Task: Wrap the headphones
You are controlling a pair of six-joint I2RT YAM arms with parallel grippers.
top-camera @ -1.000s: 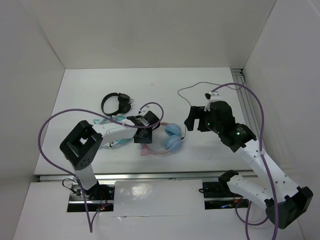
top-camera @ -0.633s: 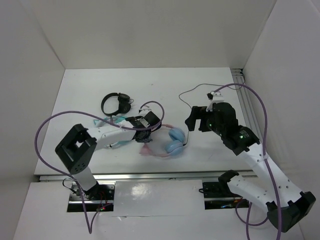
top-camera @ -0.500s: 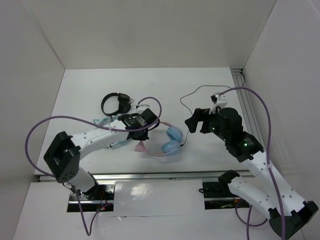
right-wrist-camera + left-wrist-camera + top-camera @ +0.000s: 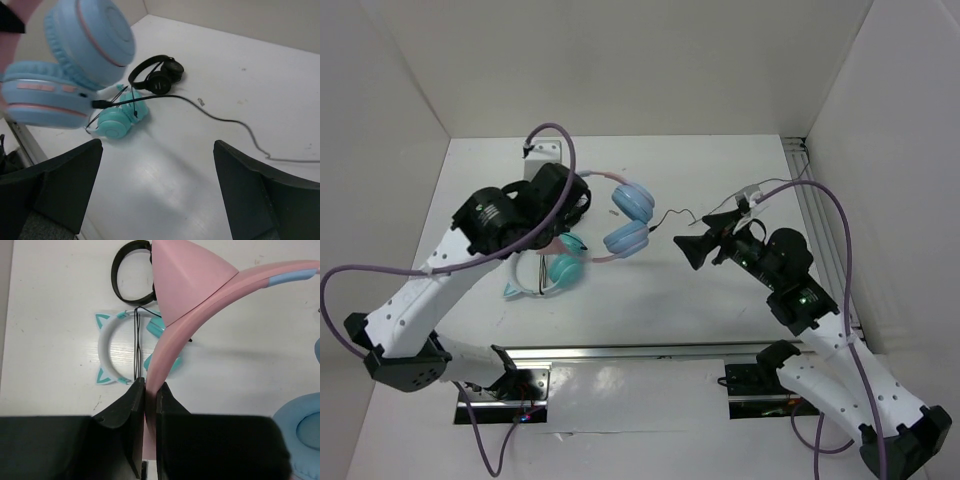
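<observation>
The headphones (image 4: 628, 216), with a pink cat-ear headband and light blue cups, hang in the air above the table's left-centre. My left gripper (image 4: 563, 222) is shut on the pink headband (image 4: 186, 315) near one cat ear, with the band pinched between the jaws (image 4: 150, 384). One blue cup shows at the right edge of the left wrist view (image 4: 300, 430). Both cups fill the upper left of the right wrist view (image 4: 75, 65). The thin black cable (image 4: 210, 112) trails from a cup across the table toward my right gripper (image 4: 688, 250). That gripper (image 4: 157, 145) is open and empty, to the right of the cups.
A teal-cupped pair with a whitish headband (image 4: 556, 268) lies on the table below the lifted pair; it also shows in the left wrist view (image 4: 107, 347) and the right wrist view (image 4: 117, 120). A small black pair (image 4: 155, 77) lies beyond it (image 4: 117, 270). White walls enclose the table.
My left gripper has lifted the pink and blue headphones off the table and carried them up and back. My right gripper has moved slightly left and forward, still open.
</observation>
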